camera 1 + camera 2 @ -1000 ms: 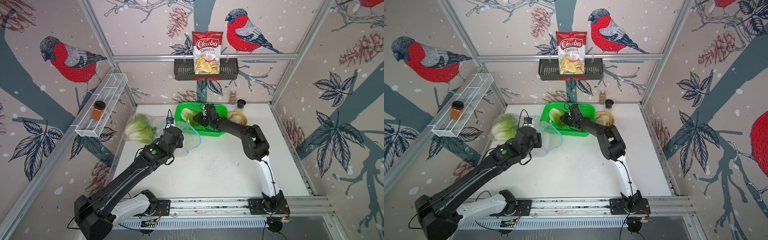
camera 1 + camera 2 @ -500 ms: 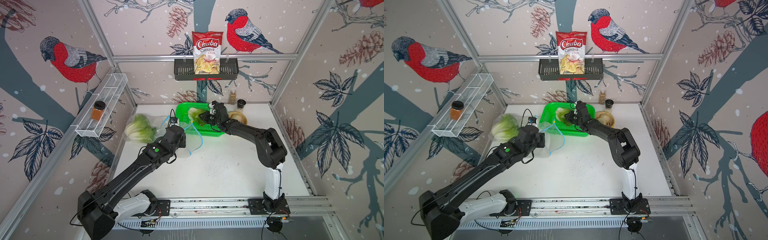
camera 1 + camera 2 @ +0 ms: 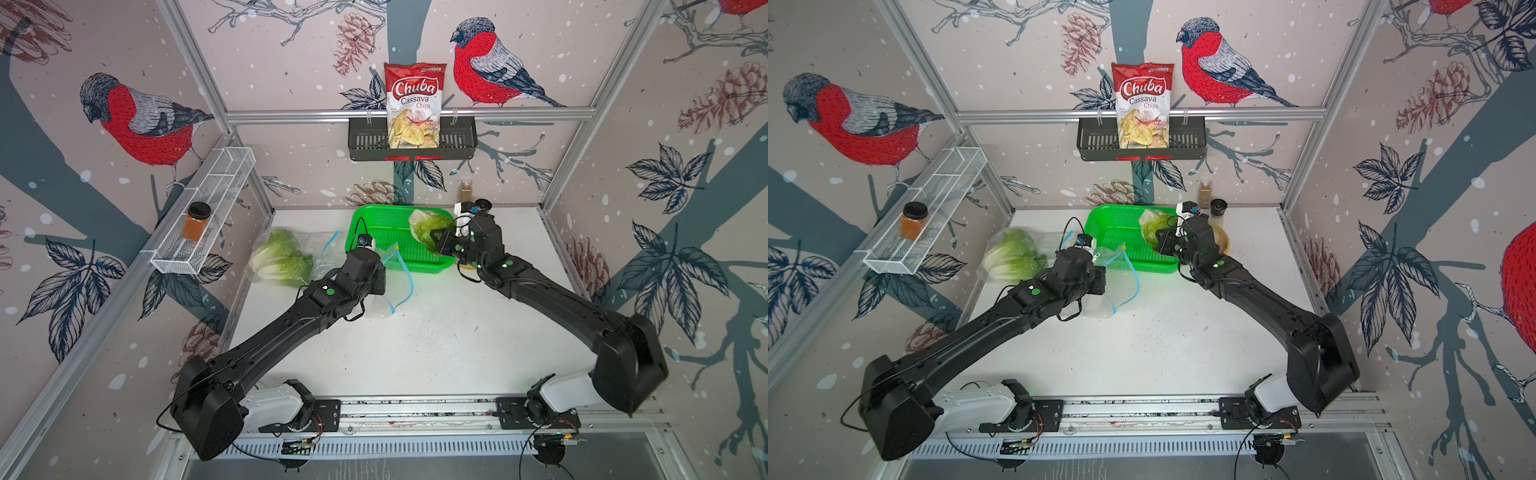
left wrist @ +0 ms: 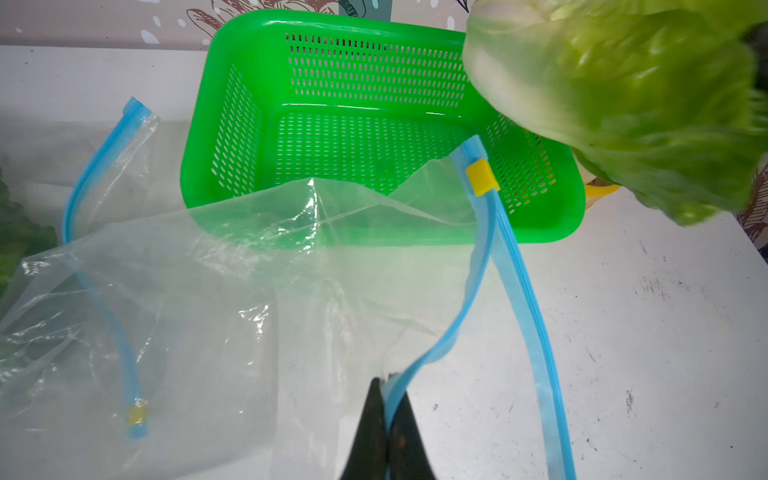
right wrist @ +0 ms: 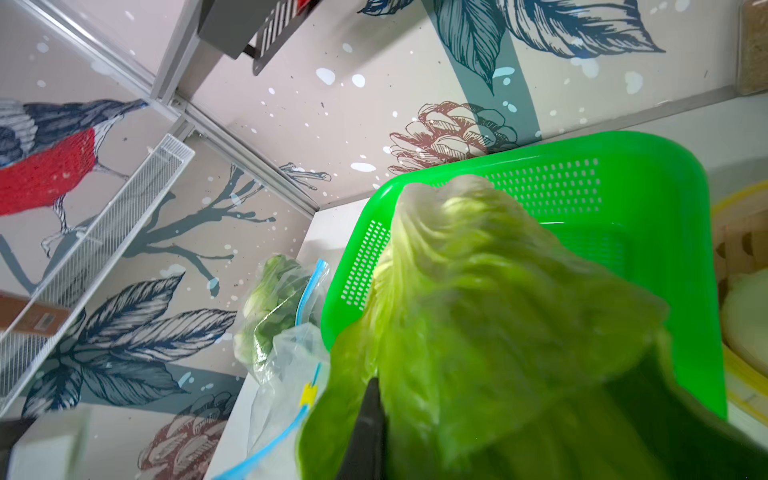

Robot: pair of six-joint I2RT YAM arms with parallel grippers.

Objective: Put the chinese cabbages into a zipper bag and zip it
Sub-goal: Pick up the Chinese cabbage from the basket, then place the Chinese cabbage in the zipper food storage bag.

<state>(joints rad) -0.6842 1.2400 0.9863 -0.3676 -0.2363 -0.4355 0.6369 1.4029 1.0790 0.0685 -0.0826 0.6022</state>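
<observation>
Swinging back from the far edge of the tabletop [image 3: 436, 340], the right arm has drawn its elbow out toward the right edge over the last second. The right gripper [image 3: 437, 244], then down inside the green basket [image 3: 374, 214], now hangs above the basket's right end, clamped on the leafy end of a chinese cabbage [image 3: 424, 223]. The head is clear of the basket floor, with its white stalk pointing away from the gripper. In the left wrist view the basket looks empty.

The left arm has shifted a little to the right. The left gripper [image 4: 388, 409] stays pinched on the blue zip strip of the empty zipper bag [image 4: 249, 266], holding one lip up off the tabletop just beside the basket's near-left corner.

Two other cabbages [image 3: 280, 259] lie in a second clear bag [image 3: 328, 245] near the far-left corner.

The pick looks done, so what remains is carrying this head across to the raised mouth. That opening looks narrow, with the yellow slider [image 4: 481, 176] sitting at its far end.
</observation>
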